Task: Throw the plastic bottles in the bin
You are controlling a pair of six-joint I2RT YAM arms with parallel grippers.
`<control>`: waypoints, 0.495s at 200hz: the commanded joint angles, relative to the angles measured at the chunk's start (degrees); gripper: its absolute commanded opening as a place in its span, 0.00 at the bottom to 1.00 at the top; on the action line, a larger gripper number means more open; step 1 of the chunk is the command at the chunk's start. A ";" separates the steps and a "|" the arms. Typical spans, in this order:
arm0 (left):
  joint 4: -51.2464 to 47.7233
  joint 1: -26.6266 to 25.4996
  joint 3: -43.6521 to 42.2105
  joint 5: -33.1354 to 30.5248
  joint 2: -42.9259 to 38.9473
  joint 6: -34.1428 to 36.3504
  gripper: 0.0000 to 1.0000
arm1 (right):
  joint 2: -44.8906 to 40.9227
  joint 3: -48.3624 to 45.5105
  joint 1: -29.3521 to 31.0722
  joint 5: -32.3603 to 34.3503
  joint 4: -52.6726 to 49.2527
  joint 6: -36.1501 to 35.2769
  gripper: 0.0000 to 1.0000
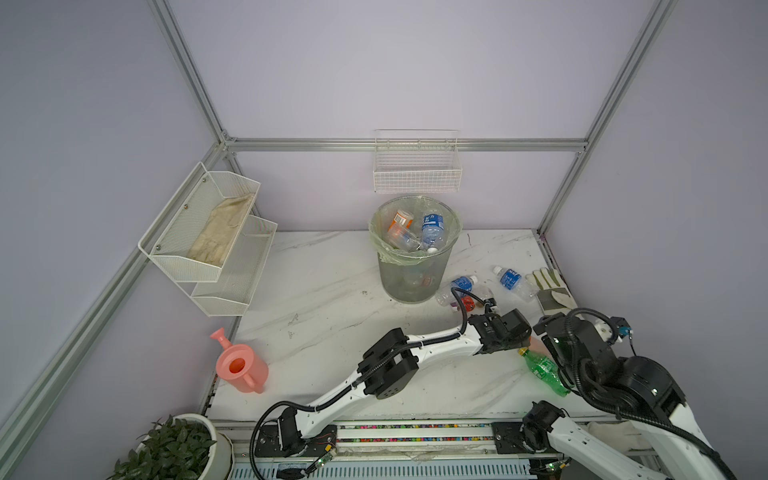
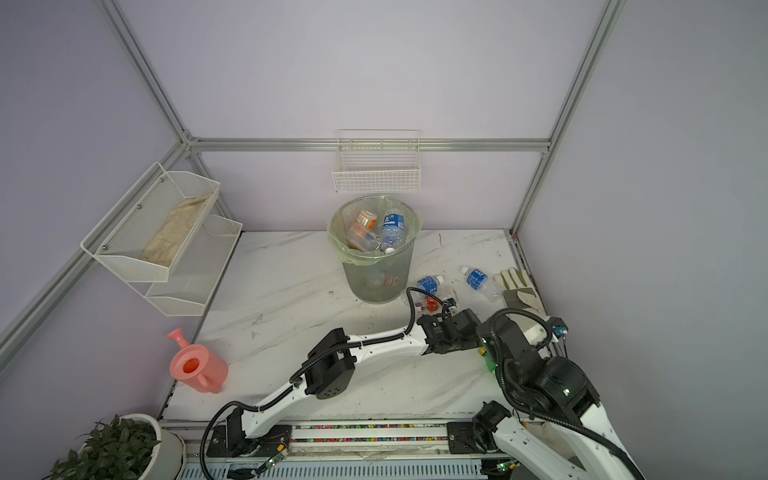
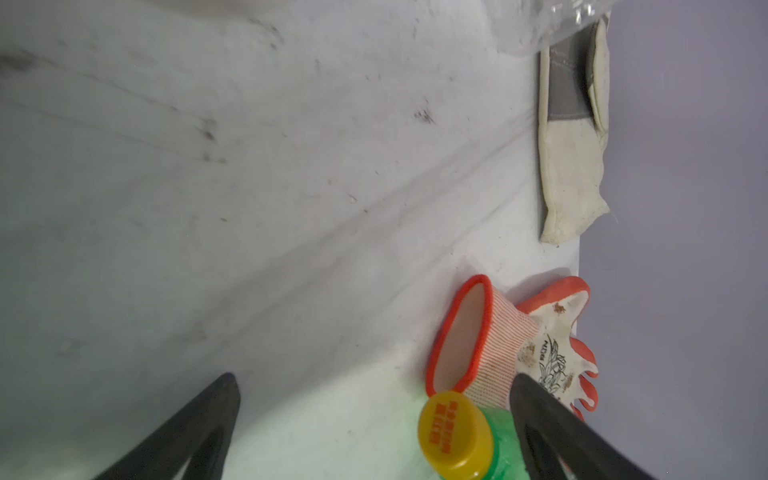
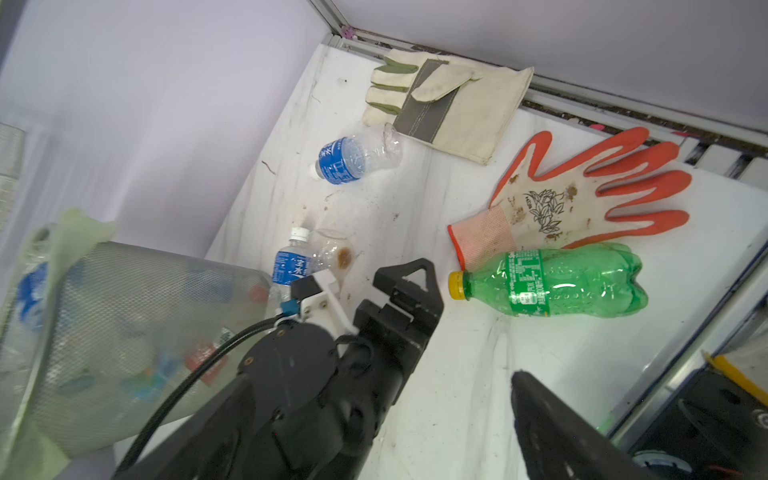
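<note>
A green bottle [image 4: 573,282] lies on its side at the near right of the table [image 1: 332,291], just beside an orange-palmed glove [image 4: 582,199] and well apart from the bin [image 1: 409,286]. Its long axis runs left to right, with the yellow cap [image 3: 455,434] pointing left. The left gripper [image 3: 372,380] reaches across, its jaws wide and empty on either side of the cap, probably to grip the neck. The right gripper [image 1: 549,332] hovers nearby, wide open and empty.
</note>
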 commanded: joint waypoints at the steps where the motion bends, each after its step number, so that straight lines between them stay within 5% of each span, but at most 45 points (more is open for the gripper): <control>1: 8.56 0.87 -11.80 -4.07 -12.87 -0.84 1.00 | 2.72 -0.91 0.09 3.37 -0.14 -1.64 0.97; 76: 13.49 1.33 -39.68 -15.54 -41.33 2.34 1.00 | 14.00 -5.85 -0.72 -3.50 17.17 -12.50 0.97; 99: 13.61 1.39 -45.38 -16.69 -48.41 3.33 1.00 | 15.05 -6.17 -9.99 -9.38 24.16 -21.59 0.97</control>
